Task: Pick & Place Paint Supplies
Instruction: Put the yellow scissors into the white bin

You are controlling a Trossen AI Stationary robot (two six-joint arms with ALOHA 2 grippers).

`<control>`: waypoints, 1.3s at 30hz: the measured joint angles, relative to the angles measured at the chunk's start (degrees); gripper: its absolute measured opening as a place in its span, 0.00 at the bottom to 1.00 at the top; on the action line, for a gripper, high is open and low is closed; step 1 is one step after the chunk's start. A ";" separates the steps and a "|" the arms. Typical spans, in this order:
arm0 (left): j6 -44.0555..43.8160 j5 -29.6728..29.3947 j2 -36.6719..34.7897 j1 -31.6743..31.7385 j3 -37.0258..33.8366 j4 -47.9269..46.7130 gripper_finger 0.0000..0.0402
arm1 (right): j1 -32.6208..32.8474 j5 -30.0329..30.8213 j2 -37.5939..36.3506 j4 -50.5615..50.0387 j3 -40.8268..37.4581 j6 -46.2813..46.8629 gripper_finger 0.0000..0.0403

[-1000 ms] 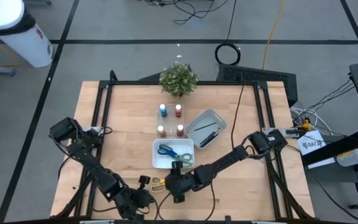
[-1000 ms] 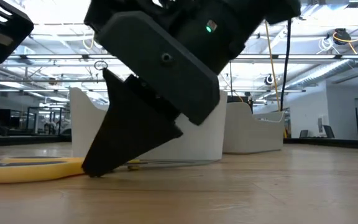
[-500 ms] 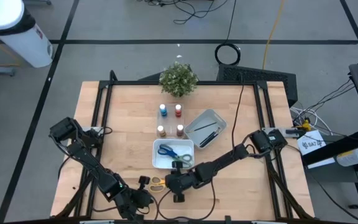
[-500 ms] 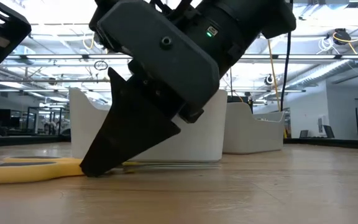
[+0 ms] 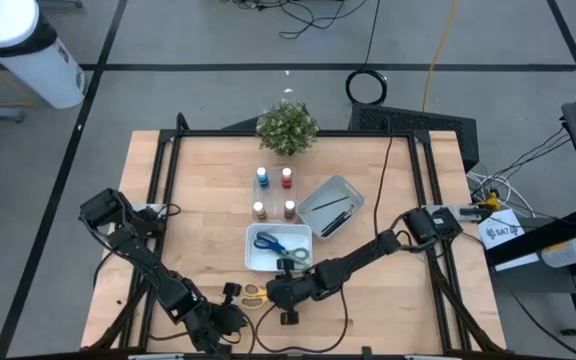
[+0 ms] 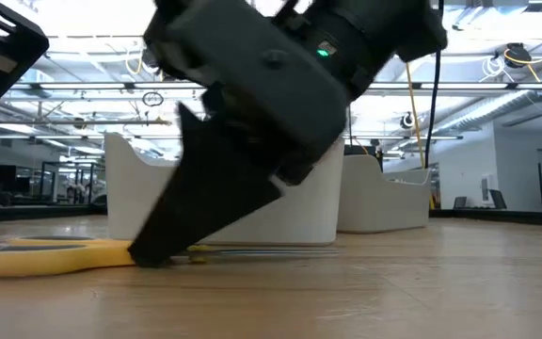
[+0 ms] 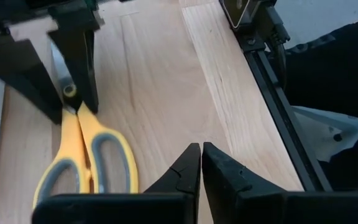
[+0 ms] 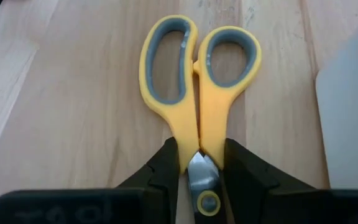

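Yellow-handled scissors (image 5: 255, 292) lie flat near the table's near edge. My right gripper (image 8: 199, 163) has come down over them from the blade end and is shut on them; in the low view (image 6: 153, 252) its fingertips reach the table. My left gripper (image 7: 201, 155) is shut and touches nothing, just left of the scissors' handle loops (image 7: 86, 162). Blue and green scissors lie in the white tray (image 5: 279, 247), dark brushes in the grey tray (image 5: 330, 207), and several paint bottles (image 5: 274, 193) stand between them and the plant. My right gripper pinches the yellow scissors by the two handle shanks (image 8: 199, 134) just in front of the pivot screw (image 8: 207, 202), one finger (image 8: 166, 165) on each outer side. The fingers slant down from the table's right and lie along the scissors. The scissors rest flat on the table.
The white tray (image 6: 252, 212) stands right behind the scissors, with the grey tray (image 6: 384, 202) beyond it. A potted plant (image 5: 287, 127) is at the far edge. A black frame rail (image 7: 272, 93) runs along the table's near side. Bare wood lies left and right of the scissors.
My right gripper has tipped a little over the scissors, with its fingertips staying at the table by the pivot. The yellow scissors lie where they were.
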 joint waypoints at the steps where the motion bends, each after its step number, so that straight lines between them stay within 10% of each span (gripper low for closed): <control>1: -0.16 0.00 -0.01 -0.02 0.00 0.06 0.07 | 0.06 0.00 -0.79 0.25 -0.04 -0.38 0.22; 24: 2.29 -12.08 -11.53 -9.41 0.04 0.01 0.08 | 2.18 6.19 -12.80 4.11 -0.17 -9.77 0.21; 39: 2.91 -12.33 -11.50 -9.90 0.04 -0.11 0.08 | -7.79 11.25 -16.73 -12.02 -1.93 -2.36 0.21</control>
